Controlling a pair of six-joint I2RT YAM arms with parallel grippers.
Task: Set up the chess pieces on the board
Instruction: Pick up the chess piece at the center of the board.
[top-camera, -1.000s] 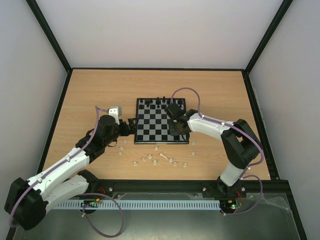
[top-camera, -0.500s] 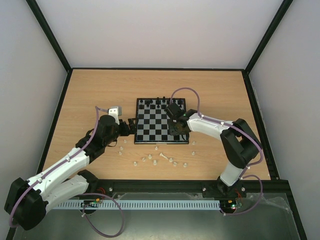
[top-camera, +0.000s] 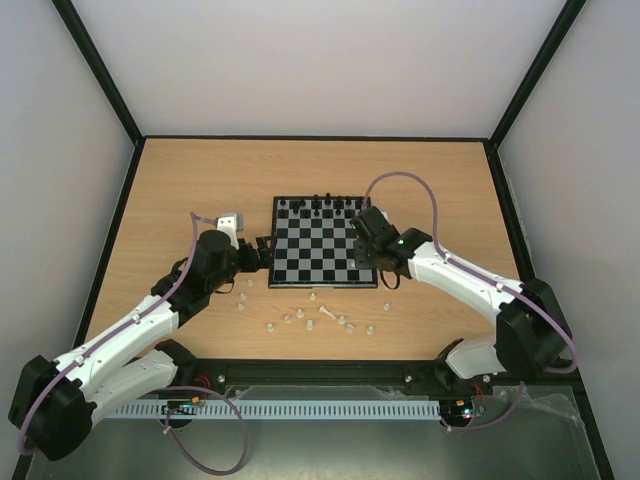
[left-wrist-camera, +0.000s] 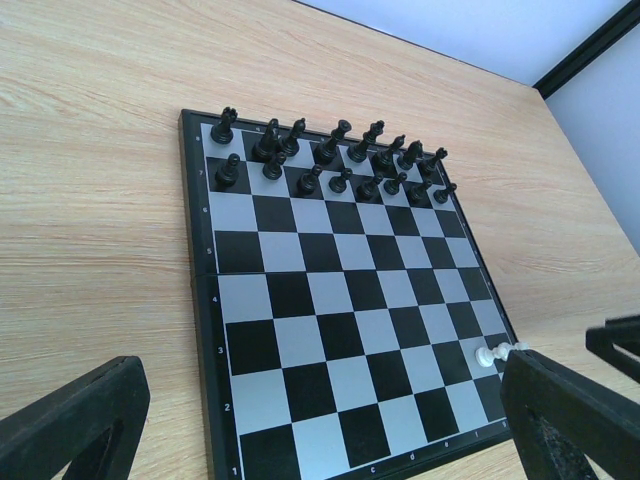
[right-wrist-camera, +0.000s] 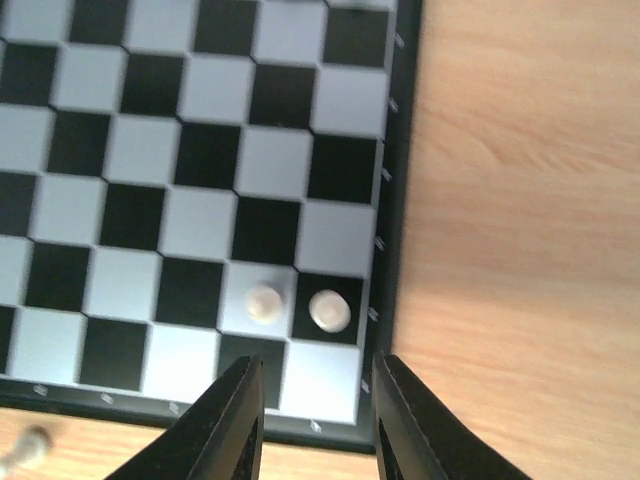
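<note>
Now your right gripper (right-wrist-camera: 317, 375) and left gripper (top-camera: 262, 252) both have fingers apart, holding nothing. Tiny pale chess pieces (top-camera: 322, 313) lie below the small black-and-grey checkered board (top-camera: 310, 255), just down-frame from your right gripper.

The board (left-wrist-camera: 277, 253) has black and pale grey checkered squares inside a thin black border. The chess pieces (right-wrist-camera: 329, 310) are whitish, the other pieces (left-wrist-camera: 340, 165) are black. The table (top-camera: 200, 180) is light wood-grain.

It looked like a robotics lab test cell: a wooden table (top-camera: 200, 180) boxed in by plain white walls (top-camera: 320, 60) and black framing (top-camera: 101, 70).
</note>
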